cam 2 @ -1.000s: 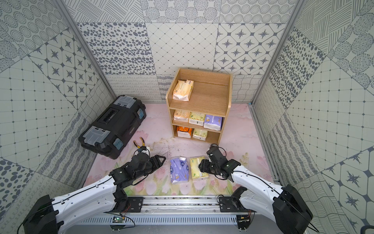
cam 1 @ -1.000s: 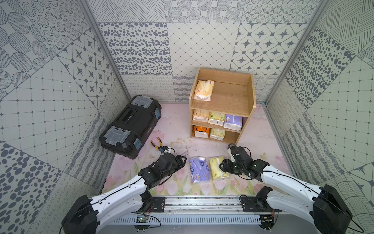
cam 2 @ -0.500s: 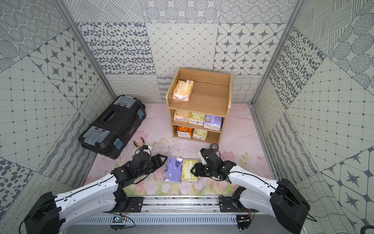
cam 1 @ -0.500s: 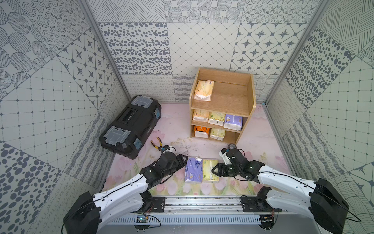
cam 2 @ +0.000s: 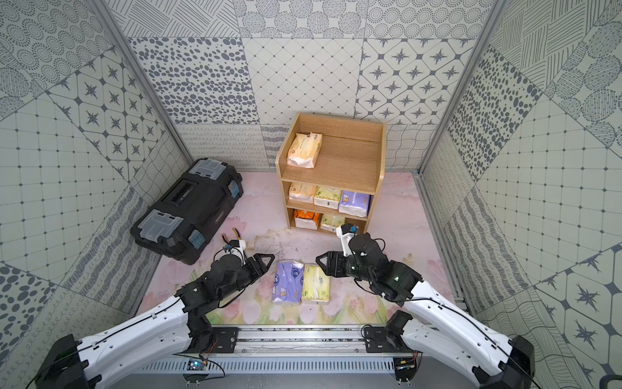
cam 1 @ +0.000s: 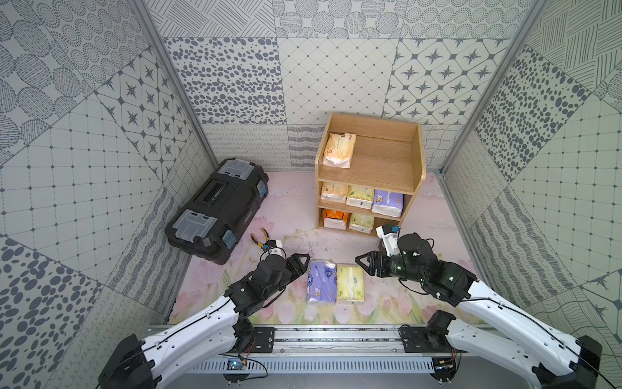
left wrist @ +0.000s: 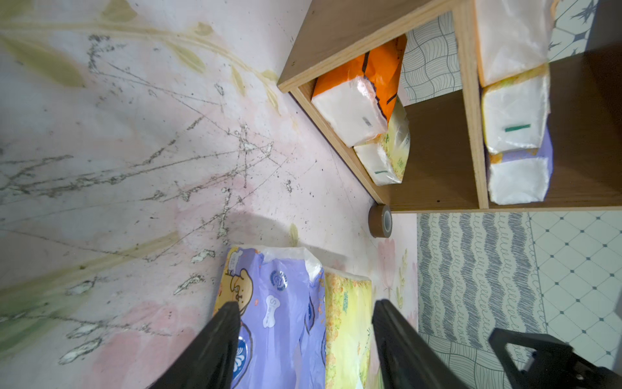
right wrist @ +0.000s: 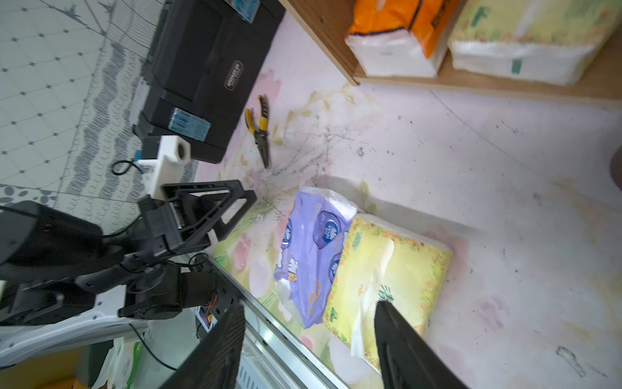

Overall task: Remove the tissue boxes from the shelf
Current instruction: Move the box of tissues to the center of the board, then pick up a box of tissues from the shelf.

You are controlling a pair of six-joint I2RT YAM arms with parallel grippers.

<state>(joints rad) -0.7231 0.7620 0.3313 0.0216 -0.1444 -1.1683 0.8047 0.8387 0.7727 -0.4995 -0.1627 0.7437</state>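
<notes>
- One light-wood shelf (cam 1: 383, 165) stood at the tabletop's back edge, holding six tissue boxes (cam 1: 338, 150): one on the top tier, three on the middle, two on the bottom.
- A black toolbox (cam 1: 218, 210) lay toward the left edge.
- The left gripper (cam 1: 303, 261), jaws parted and empty, hovered just beside the lavender pack (cam 1: 322, 282).
- The right gripper (cam 1: 361, 262), likewise spread and empty, hovered by the yellow-green pack (cam 1: 350, 282).
- Those two packs lay touching, side by side, near the front edge.
- Yellow-handled pliers (cam 1: 261, 235) lay beside the toolbox.
- A brown tape roll (left wrist: 380, 220) sat at the shelf's front corner.
</notes>
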